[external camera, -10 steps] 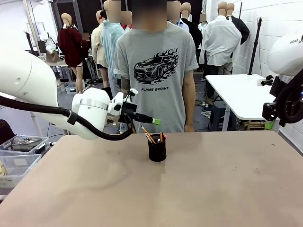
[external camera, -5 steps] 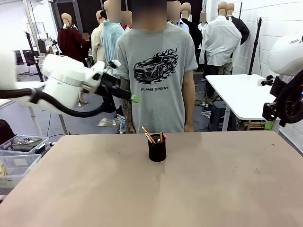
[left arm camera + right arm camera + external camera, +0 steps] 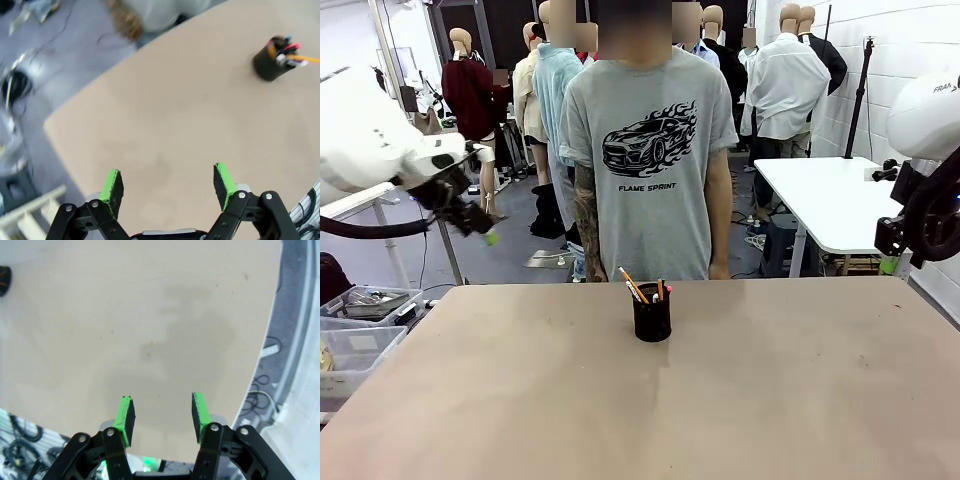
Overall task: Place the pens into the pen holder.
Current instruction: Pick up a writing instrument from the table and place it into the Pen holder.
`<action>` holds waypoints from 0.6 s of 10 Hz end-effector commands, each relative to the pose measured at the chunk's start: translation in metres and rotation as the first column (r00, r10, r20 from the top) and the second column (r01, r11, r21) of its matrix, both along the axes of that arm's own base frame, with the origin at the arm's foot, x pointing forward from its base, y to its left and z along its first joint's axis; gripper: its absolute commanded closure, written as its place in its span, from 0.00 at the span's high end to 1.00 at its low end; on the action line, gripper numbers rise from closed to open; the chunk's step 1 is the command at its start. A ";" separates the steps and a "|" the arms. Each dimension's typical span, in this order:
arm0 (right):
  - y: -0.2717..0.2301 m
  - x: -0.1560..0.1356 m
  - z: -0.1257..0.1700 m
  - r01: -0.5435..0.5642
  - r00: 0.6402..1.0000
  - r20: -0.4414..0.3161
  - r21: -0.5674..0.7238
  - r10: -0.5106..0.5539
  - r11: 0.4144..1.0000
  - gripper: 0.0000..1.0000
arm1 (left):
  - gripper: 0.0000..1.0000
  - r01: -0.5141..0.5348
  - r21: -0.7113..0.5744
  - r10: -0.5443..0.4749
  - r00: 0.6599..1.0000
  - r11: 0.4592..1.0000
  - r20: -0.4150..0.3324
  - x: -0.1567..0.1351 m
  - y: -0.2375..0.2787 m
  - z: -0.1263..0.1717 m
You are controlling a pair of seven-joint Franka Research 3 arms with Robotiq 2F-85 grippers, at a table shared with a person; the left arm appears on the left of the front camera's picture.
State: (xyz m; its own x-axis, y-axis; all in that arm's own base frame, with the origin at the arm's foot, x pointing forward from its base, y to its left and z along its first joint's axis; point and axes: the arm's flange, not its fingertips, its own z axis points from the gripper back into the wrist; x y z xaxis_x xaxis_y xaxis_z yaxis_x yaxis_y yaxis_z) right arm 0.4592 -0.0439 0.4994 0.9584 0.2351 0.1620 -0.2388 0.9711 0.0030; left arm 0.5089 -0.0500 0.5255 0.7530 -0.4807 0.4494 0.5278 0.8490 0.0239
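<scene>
A tan table (image 3: 520, 400) runs across to a person (image 3: 645, 160) standing at its far edge. Near that edge, at the middle, the black pen holder (image 3: 652, 318) stands upright with the pens (image 3: 638, 288) sticking out of its top. The left gripper (image 3: 169, 182), jaws spread and empty, hangs high off the table's left side; the right gripper (image 3: 162, 415) hangs partly spread and empty over bare tabletop

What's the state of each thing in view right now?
pen holder: upright near the table's far edge, pens inside.
pens: standing in the holder, tips above the rim, orange one leaning.
left end effector: open, empty, raised off to the table's side.
right end effector: open, empty, above bare table.
table: bare apart from the holder.
person: standing at the far side.
</scene>
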 end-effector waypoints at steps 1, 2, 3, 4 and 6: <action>0.001 0.000 -0.002 -0.004 1.000 0.010 -0.015 0.004 1.000 0.59 | 0.94 -0.159 0.064 0.166 0.978 0.985 -0.128 -0.028 0.011 0.012; 0.001 0.000 -0.002 -0.004 1.000 0.010 -0.015 0.004 1.000 0.59 | 0.94 -0.229 0.097 0.241 0.962 0.969 -0.132 -0.040 0.022 0.012; 0.001 0.000 -0.002 -0.004 1.000 0.010 -0.015 0.004 1.000 0.59 | 0.94 -0.263 0.116 0.273 0.958 0.958 -0.086 -0.046 0.025 0.012; 0.001 0.000 -0.002 -0.004 1.000 0.010 -0.015 0.004 1.000 0.59 | 0.94 -0.366 0.098 0.371 0.928 0.926 -0.038 -0.047 0.009 0.000; 0.001 0.000 -0.002 -0.004 1.000 0.010 -0.015 0.004 1.000 0.59 | 0.94 -0.232 0.109 0.243 0.965 0.966 -0.099 -0.039 0.034 0.010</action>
